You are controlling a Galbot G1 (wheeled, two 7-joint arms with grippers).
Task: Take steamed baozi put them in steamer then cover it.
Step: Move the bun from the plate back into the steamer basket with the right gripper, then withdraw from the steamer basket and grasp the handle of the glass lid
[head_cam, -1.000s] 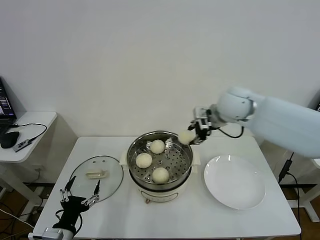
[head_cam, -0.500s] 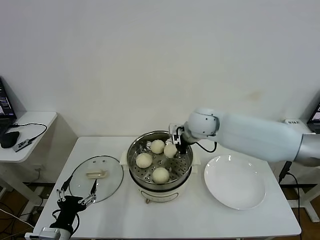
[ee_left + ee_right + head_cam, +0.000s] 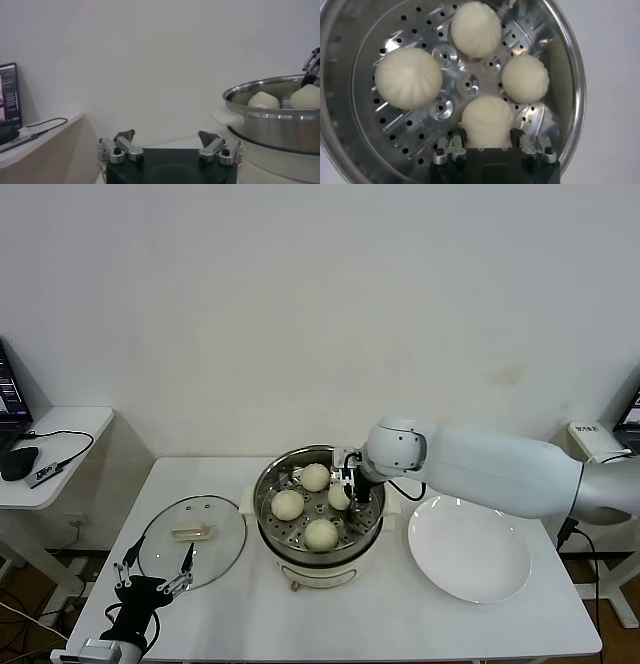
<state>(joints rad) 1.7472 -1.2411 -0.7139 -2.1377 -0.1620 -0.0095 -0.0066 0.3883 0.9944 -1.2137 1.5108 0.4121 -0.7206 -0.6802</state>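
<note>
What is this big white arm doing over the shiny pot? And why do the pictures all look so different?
It's a robot with two arms. One camera sits on its head, one on each wrist. The right gripper reaches into the steamer with the fourth baozi between its fingers, sitting on the holey tray. Three other buns lie there too. The left gripper waits, open, near the glass lid. The white plate is empty. The lid goes on next, probably.
</note>
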